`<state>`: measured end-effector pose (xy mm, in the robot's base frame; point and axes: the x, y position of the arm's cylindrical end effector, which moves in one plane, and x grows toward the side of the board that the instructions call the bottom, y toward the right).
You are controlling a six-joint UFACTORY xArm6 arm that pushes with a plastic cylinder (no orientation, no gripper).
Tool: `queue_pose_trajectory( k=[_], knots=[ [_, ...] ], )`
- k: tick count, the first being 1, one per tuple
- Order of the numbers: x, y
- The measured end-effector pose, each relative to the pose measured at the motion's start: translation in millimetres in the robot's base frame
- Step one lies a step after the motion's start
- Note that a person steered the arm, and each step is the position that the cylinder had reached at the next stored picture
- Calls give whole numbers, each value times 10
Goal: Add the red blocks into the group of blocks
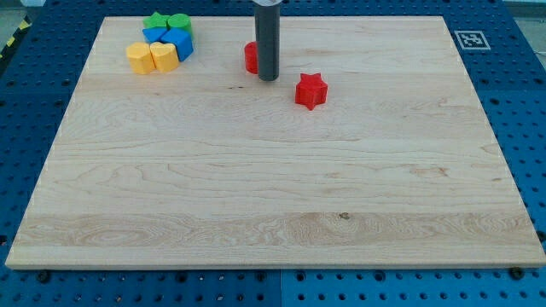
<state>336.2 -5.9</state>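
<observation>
My tip (268,78) rests on the wooden board near the view's top middle. A red block (251,57) sits just to its left, partly hidden behind the rod, touching or nearly touching it; its shape cannot be made out. A red star-shaped block (311,90) lies to the tip's right, apart from it. The group sits at the view's top left: two green blocks (167,22), two blue blocks (177,41) and two yellow blocks (152,57), packed together.
The wooden board (273,205) lies on a blue perforated table. A black-and-white marker tag (471,39) sits beside the board's top right corner.
</observation>
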Motion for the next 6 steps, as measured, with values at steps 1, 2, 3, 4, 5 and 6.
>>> queue_pose_trajectory(
  k=[1,2,3,4,5,6],
  knots=[
    [-40,203],
    [-310,132],
    [-683,-341],
    [-851,-494],
    [-828,-172],
    [-557,255]
  ],
)
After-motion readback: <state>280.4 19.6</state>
